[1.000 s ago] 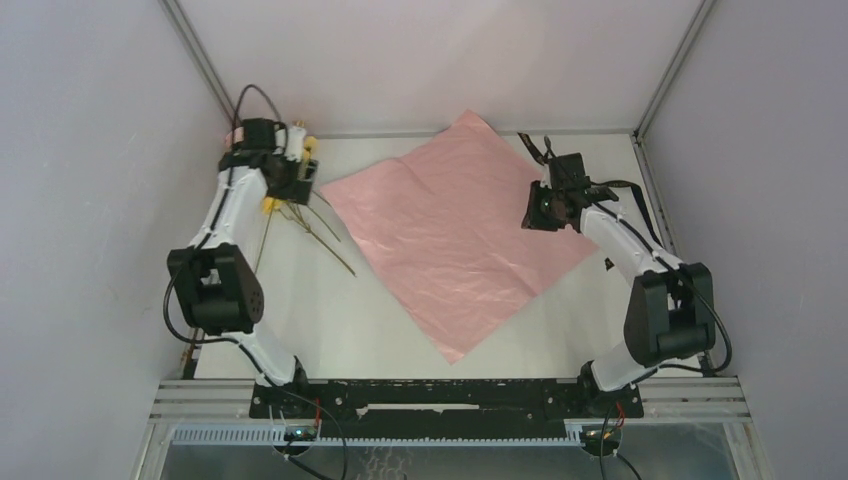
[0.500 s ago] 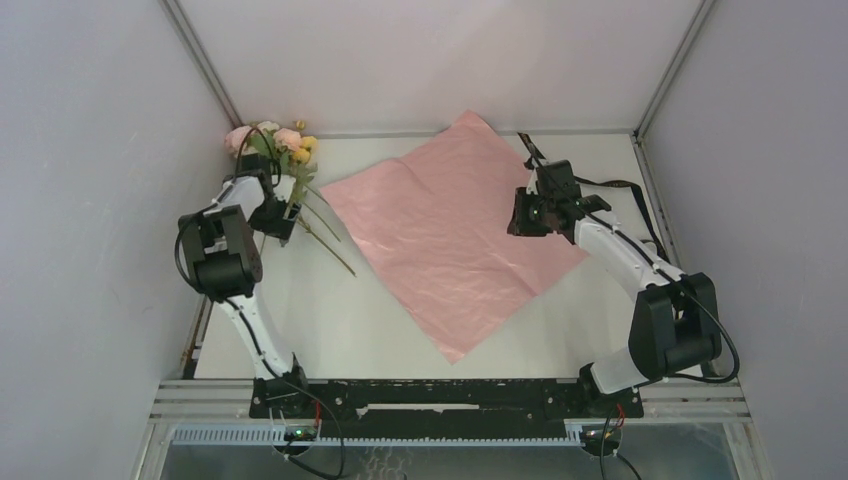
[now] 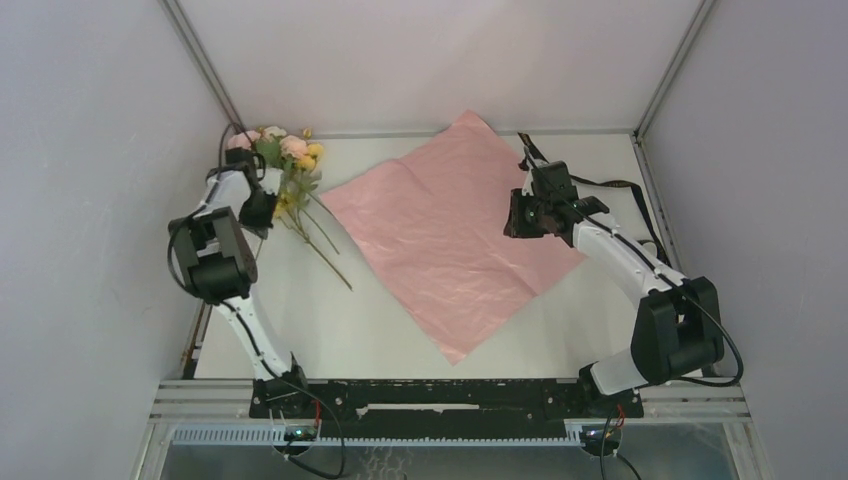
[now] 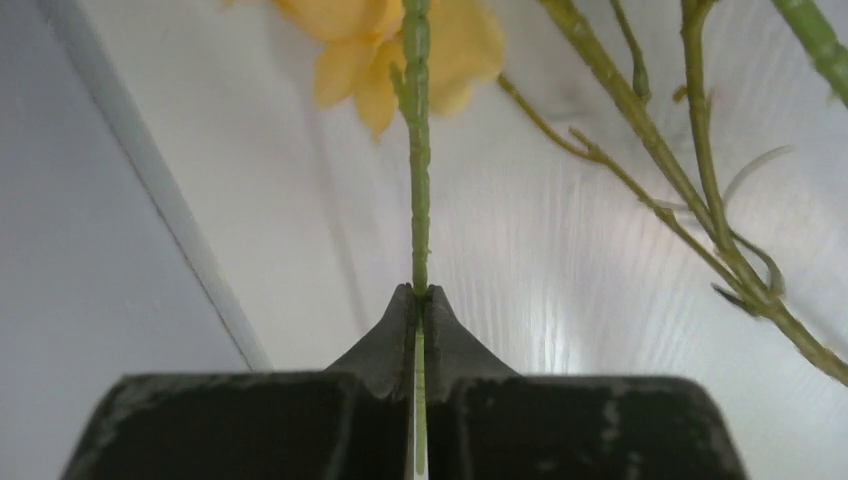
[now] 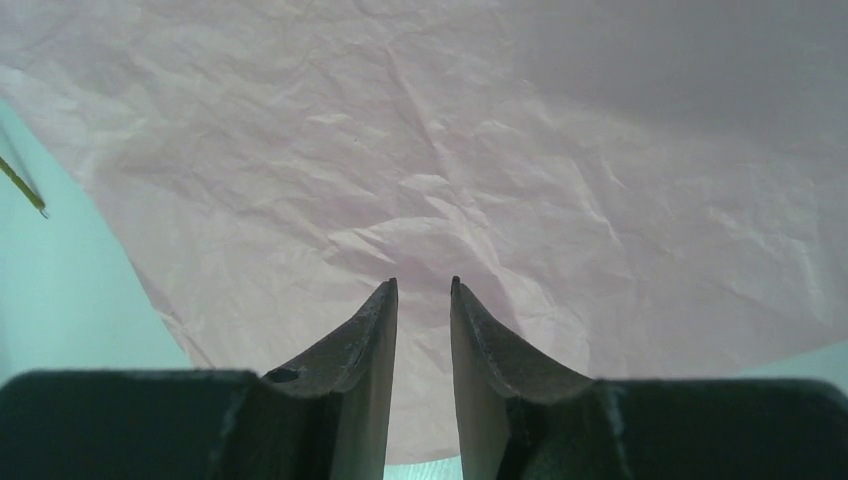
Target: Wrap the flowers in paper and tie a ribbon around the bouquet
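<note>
The fingers [image 4: 385,345] of the left gripper [image 4: 418,298] are pressed tight together on one thin green stem of the flowers [image 3: 285,160], a small bunch of artificial pink and yellow blossoms with green leaves and long wiry stems. A yellow bloom sits just beyond the pinch. The fingers [image 5: 372,340] of the right gripper [image 5: 422,290] stand a narrow gap apart and hold nothing, hanging above the paper [image 3: 450,235], a large crinkled sheet lying flat with its pale pinkish side up. The bunch lies in the far left corner, blossoms toward the back wall and stems trailing toward the paper's left corner, close to it but apart. It looks very light and springy. A grip on a single stem will likely let the rest swing or twist, so taking hold lower down, where the stems gather, seems safer. The paper looks thin and easily creased, and is best lifted by a corner or an edge. The white table [image 3: 330,330] appears smooth, so the sheet may slide when pushed. Plain grey walls [image 3: 90,200] and metal frame posts [image 3: 200,60] close the space in tightly, leaving the left arm little room.
</note>
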### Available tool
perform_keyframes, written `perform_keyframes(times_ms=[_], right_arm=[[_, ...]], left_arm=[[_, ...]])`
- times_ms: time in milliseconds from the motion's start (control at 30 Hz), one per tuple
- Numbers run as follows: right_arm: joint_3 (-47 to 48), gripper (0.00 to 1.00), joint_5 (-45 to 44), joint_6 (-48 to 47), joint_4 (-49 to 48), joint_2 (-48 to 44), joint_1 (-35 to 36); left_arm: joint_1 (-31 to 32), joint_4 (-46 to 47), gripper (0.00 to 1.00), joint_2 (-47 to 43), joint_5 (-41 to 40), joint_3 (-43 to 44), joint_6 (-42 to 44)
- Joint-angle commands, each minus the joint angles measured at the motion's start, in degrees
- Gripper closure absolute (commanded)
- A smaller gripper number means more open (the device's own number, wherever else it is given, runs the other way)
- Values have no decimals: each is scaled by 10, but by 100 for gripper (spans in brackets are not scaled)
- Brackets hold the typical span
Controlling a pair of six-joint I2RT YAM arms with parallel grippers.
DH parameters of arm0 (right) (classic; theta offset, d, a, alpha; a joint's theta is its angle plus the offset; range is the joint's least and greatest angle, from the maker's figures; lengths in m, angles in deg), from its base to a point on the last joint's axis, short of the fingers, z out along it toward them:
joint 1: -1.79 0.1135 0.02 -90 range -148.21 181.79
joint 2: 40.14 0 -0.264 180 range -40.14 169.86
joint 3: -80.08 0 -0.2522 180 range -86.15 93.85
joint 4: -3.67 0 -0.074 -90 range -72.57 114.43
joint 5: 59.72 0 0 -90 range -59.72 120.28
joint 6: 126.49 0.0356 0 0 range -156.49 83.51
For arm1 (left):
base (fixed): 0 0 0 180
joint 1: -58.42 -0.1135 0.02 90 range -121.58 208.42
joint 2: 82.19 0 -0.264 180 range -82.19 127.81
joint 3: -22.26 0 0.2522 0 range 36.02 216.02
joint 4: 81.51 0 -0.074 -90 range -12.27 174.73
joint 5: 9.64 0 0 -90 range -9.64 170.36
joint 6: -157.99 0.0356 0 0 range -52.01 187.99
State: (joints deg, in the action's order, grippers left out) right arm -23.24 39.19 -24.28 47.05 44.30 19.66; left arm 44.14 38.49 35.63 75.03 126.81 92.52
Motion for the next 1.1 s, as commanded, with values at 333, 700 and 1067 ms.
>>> perform_keyframes(times_ms=[333, 700, 1067], right_arm=[[5, 59, 161, -16, -154, -127, 162], [50, 16, 229, 350, -645, 83, 245], [85, 29, 120, 557, -748, 230, 238]], left_arm=[[-80, -52, 100, -375, 372, -46, -138], [102, -46, 100, -483, 468, -125, -194], [253, -13, 100, -491, 430, -195, -195]])
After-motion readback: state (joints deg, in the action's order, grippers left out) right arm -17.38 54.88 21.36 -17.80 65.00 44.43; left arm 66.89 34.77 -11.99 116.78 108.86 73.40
